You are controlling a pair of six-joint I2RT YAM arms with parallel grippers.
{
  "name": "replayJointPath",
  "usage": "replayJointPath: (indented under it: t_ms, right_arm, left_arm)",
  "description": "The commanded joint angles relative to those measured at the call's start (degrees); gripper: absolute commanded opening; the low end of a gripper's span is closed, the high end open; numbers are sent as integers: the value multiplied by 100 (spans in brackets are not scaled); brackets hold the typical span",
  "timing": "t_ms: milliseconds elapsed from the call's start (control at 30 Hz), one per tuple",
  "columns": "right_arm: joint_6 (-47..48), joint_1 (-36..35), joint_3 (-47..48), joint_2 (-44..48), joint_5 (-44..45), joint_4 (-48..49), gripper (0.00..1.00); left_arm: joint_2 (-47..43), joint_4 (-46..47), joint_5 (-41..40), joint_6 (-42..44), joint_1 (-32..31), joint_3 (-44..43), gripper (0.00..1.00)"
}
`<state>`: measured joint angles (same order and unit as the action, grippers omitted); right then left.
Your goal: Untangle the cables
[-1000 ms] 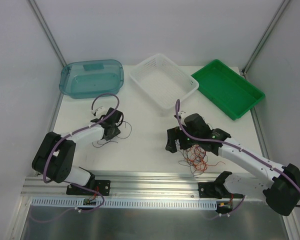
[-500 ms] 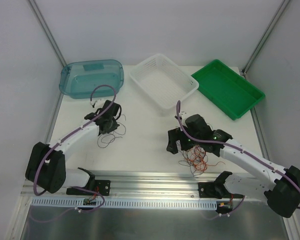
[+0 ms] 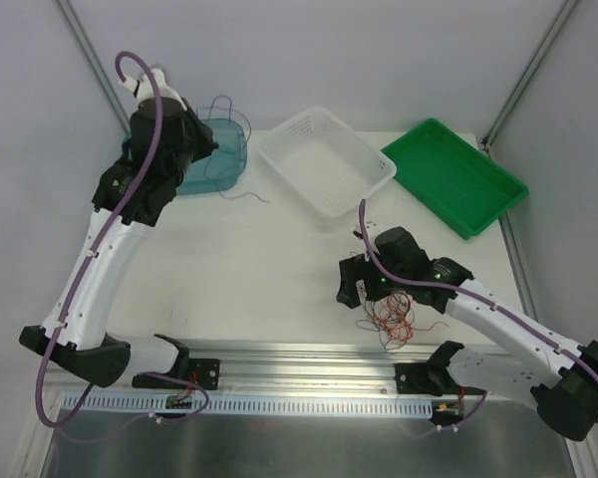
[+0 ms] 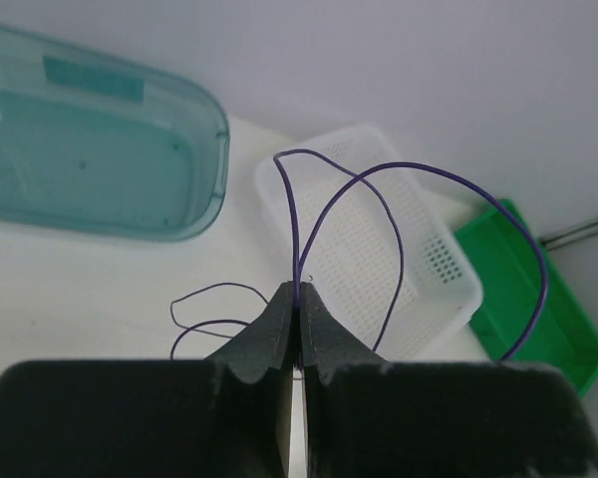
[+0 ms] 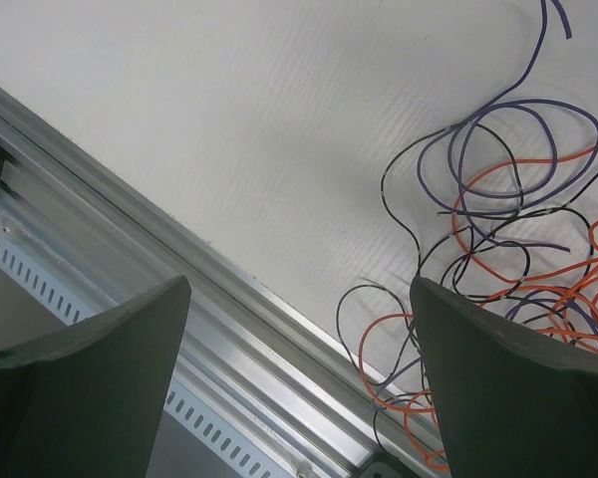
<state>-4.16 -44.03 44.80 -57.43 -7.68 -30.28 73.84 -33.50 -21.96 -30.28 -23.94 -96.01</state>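
Note:
A tangle of hair-thin cables (image 3: 393,319), red-orange, black and purple, lies on the white table near the front rail. The right wrist view shows the same cables (image 5: 518,229) curling in loops. My right gripper (image 3: 364,287) hovers just left of the tangle, open, with nothing between its fingers (image 5: 299,284). My left gripper (image 3: 201,144) is raised high over the teal tray and is shut on one thin purple cable (image 4: 324,189). That cable loops up above the fingertips, and its loose ends (image 3: 247,191) trail down toward the table.
A teal tray (image 3: 227,159) stands at the back left, a white mesh basket (image 3: 324,159) at the back middle and a green tray (image 3: 453,177) at the back right. A metal rail (image 3: 309,354) runs along the table's near edge, close to the tangle.
My left gripper shut on the thin purple cable on the table, then rose and swung back over the teal tray with it. The right arm has barely moved.

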Motion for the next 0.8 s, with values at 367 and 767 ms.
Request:
replayJointPath:
  t_ms: [367, 767]
  right_arm:
    - [-32, -18, 512, -110, -75, -338, 97]
    - [65, -27, 864, -743, -181, -531, 97]
  left_arm:
    - [2360, 334, 253, 1507, 1312, -3477, 0]
    - [3846, 1547, 630, 2061, 2174, -3198, 0]
